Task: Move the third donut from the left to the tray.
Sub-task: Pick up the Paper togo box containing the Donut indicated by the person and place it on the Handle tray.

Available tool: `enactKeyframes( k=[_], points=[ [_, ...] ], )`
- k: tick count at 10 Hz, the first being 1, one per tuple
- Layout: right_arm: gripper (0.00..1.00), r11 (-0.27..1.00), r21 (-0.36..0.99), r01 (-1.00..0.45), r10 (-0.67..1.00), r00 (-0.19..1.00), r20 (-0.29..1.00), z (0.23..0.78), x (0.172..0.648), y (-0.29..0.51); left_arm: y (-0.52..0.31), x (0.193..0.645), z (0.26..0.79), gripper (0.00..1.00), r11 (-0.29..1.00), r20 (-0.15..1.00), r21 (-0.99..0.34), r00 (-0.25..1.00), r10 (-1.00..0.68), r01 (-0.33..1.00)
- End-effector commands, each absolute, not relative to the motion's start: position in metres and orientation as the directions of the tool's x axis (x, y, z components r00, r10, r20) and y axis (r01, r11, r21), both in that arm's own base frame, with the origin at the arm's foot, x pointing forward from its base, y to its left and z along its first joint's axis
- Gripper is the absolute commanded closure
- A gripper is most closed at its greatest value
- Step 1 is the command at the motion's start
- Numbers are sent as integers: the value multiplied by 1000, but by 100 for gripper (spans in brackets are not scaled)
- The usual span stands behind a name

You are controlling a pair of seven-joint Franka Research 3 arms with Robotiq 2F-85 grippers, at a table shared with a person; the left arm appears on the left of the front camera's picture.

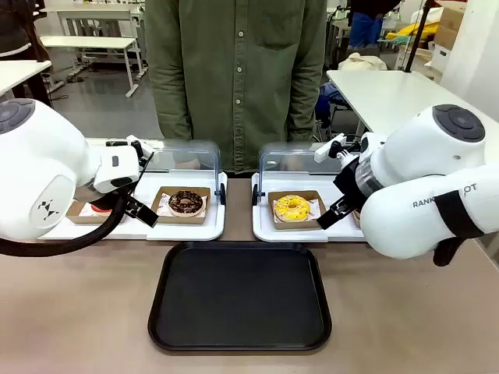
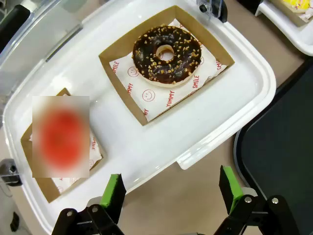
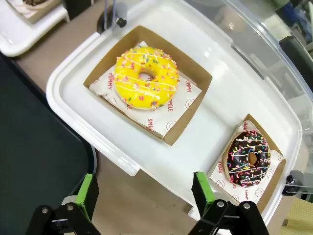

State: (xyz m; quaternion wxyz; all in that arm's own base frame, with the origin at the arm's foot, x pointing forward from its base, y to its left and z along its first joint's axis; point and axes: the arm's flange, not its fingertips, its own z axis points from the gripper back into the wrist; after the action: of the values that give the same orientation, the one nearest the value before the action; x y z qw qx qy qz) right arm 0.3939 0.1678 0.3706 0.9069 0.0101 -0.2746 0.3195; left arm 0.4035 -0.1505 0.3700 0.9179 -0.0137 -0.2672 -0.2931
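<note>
- The yellow donut (image 3: 145, 78) sat in the upper middle of the right wrist frame. It was well above the right hand (image 3: 145, 193), which hung released, green pads (image 3: 89, 193) spread wide with nothing between them.
- No contact: the pads were down by the white tray's near edge, and the donut was further up the frame, clearly apart from them.
- In the front view that donut lay center-right in the right-side white tray (image 1: 263, 227), just behind the black tray (image 1: 234, 300).
- The donut itself was a fat ring with glossy yellow glaze, thin white drizzle lines and tiny coloured specks. It sat on printed paper in a shallow brown cardboard square (image 3: 198, 81).
- The black tray was flat, matte plastic with rounded corners and a low rim, sitting on the brown counter (image 1: 78, 312).
- The left hand (image 2: 172, 191) was released too, pads wide, at the bottom of its frame below a chocolate donut (image 2: 167, 54) with nut bits on shiny dark glaze.
- Clear lids (image 1: 292, 160) stood up behind the white trays.
</note>
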Motion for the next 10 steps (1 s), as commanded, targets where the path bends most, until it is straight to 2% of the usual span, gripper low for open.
enactKeyframes(
  k=[1, 10],
  points=[
    [0, 796, -157, -585, 574, 645, 505, 371, 394, 168, -151, 403, 370, 0, 828, 499, 132, 685, -531, 545],
    [0, 796, -157, -585, 574, 645, 505, 371, 394, 168, -151, 403, 370, 0, 828, 499, 132, 685, -531, 545]
  ],
)
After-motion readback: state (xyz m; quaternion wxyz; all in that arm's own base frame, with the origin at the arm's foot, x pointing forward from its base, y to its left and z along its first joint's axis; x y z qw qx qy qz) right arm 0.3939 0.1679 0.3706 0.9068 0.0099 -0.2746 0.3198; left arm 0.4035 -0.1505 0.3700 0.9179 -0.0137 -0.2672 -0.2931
